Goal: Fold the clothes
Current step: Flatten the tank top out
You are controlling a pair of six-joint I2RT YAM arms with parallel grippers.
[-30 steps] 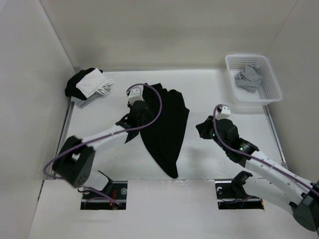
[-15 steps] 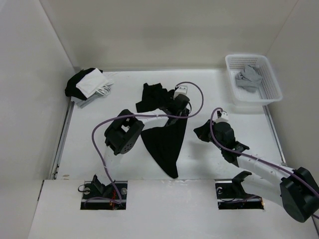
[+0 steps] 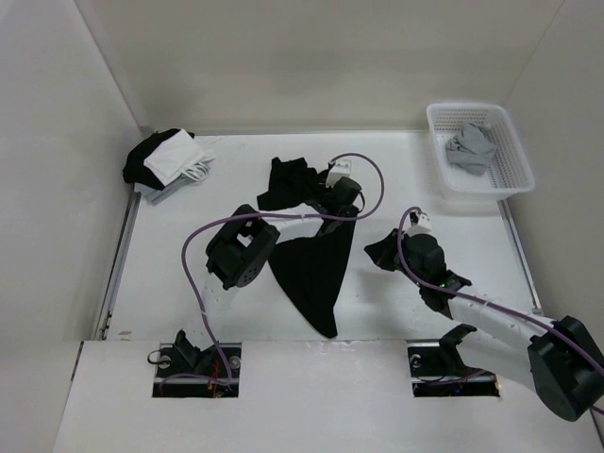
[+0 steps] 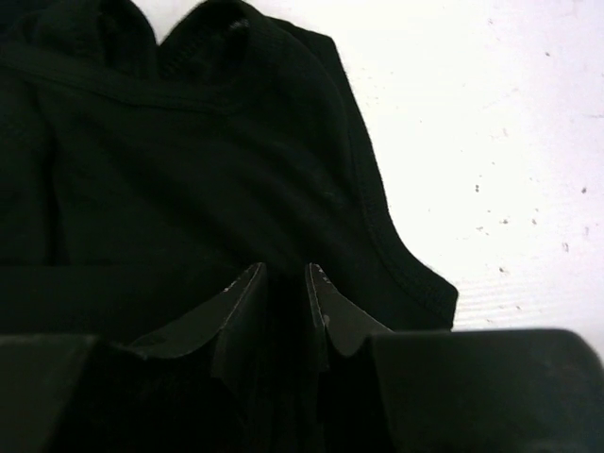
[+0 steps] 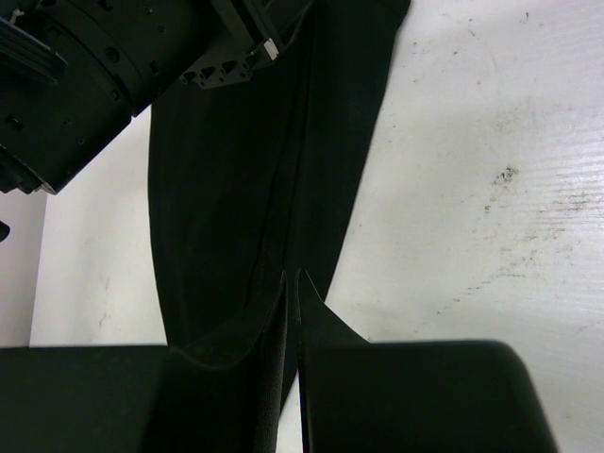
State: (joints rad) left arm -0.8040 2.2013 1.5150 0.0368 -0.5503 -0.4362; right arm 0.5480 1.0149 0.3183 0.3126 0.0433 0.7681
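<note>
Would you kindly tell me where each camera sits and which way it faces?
Top external: fixed above and behind, looking down on the table; left arm and right arm show, bases at the bottom.
Left wrist: on the left arm, facing down onto the black T-shirt; the left gripper fills the bottom.
Right wrist: on the right arm, facing across the table to the T-shirt; the right gripper shows below, the left arm above.
Shared: every view shows the T-shirt; top and right wrist both show the left arm.
</note>
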